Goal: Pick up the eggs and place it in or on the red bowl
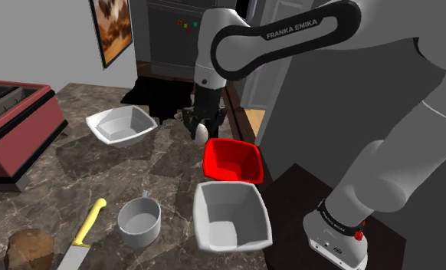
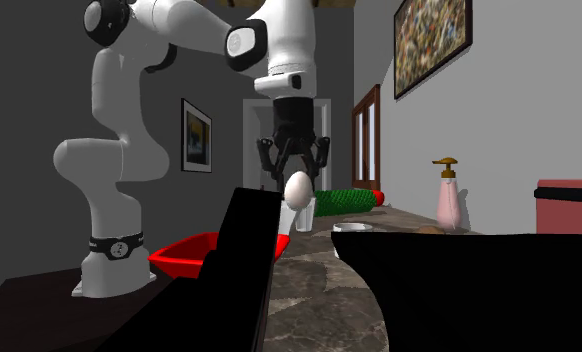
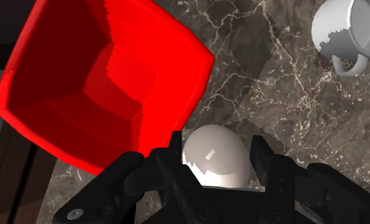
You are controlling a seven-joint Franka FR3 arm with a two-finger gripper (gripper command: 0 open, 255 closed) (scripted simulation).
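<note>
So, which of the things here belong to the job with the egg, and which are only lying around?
Belong to the job:
egg, clasped in the gripper
red bowl

Only lying around:
near white bowl
far white bowl
grey mug
yellow-handled knife
red toaster
pink soap dispenser

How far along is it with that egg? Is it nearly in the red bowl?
Done: the gripper is shut on the egg, which hangs clear of the counter. In hand: the egg is held beside the red bowl, over the counter, not yet above the bowl. Left: move over the bowl, lower and let go.
</note>
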